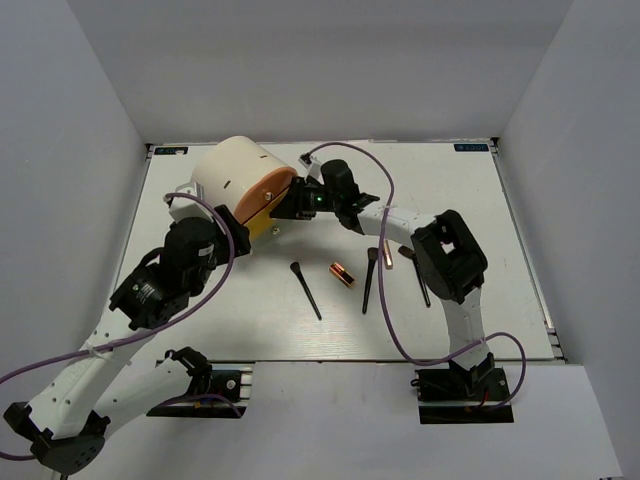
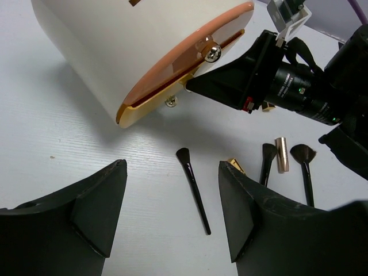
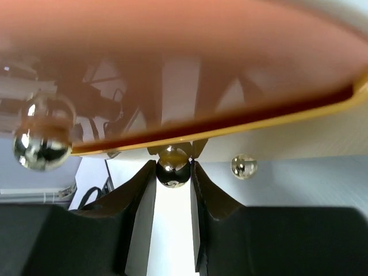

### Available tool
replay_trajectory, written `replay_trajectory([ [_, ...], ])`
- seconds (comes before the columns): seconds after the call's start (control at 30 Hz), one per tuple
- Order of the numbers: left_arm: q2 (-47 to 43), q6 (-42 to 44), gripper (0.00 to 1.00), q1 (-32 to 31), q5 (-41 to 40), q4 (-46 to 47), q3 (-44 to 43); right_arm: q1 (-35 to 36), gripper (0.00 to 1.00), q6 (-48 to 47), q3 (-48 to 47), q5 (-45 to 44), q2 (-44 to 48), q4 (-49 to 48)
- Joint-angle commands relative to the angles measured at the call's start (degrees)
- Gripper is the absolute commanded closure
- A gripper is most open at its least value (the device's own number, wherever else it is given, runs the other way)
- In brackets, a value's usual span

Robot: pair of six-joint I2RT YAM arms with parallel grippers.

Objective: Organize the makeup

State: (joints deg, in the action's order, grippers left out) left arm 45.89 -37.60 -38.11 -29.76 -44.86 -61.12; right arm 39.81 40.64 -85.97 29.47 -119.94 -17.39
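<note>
The makeup lies on the white table: a black-handled brush (image 1: 306, 290) (image 2: 194, 190), a gold-and-black lipstick (image 1: 343, 274), a second brush (image 1: 368, 281) (image 2: 267, 161), a rose-gold tube (image 1: 386, 254) (image 2: 281, 154) and a fan brush (image 1: 420, 280) (image 2: 305, 167). My right gripper (image 1: 290, 207) (image 3: 173, 167) is at the lower rim of the cream cylinder's orange front (image 1: 268, 195) (image 3: 172, 69). Its fingers press both sides of a small metal ball knob (image 3: 172, 174). My left gripper (image 1: 235, 228) (image 2: 171, 172) hangs open and empty above the table, below the cylinder, with the first brush seen between its fingers.
The big cream cylinder (image 1: 235, 175) (image 2: 115, 52) lies on its side at the back left, orange front facing right. Two more shiny knobs (image 3: 244, 166) (image 3: 41, 141) show near the gripped one. The right wrist camera (image 2: 287, 86) crowds close to the orange front.
</note>
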Motion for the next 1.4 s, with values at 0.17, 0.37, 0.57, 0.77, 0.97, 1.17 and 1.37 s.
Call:
replay_trajectory([
  [0.17,0.52,0.43,0.25,-0.12,1.37,4.43,1.62,-2.72,0.93,-4.16,11.34,3.13,11.21,-0.46],
  [0.37,1.48,0.87,0.25,-0.12,2.77,6.10,1.97,-4.04,0.85,-5.92,19.00,3.92,16.49,-0.89],
  [0.57,3.15,1.04,0.25,-0.12,5.67,7.86,1.62,-4.22,0.37,-6.63,18.30,6.47,15.88,-3.18],
  [0.77,6.93,0.86,0.25,-0.12,11.54,9.70,0.48,-4.83,0.28,-9.96,18.73,8.23,17.45,-1.34],
  [0.97,14.83,2.01,0.26,-0.65,20.51,11.29,-1.19,-7.37,0.29,-16.73,21.28,8.93,22.11,4.28],
  [1.17,20.81,3.06,0.31,-2.49,23.51,10.85,-3.47,-11.77,0.42,-20.86,24.27,5.60,26.51,11.49],
  [1.37,30.37,-0.88,0.42,-6.80,24.58,9.88,-6.02,-17.39,0.95,-23.94,27.26,3.31,28.97,13.43],
])
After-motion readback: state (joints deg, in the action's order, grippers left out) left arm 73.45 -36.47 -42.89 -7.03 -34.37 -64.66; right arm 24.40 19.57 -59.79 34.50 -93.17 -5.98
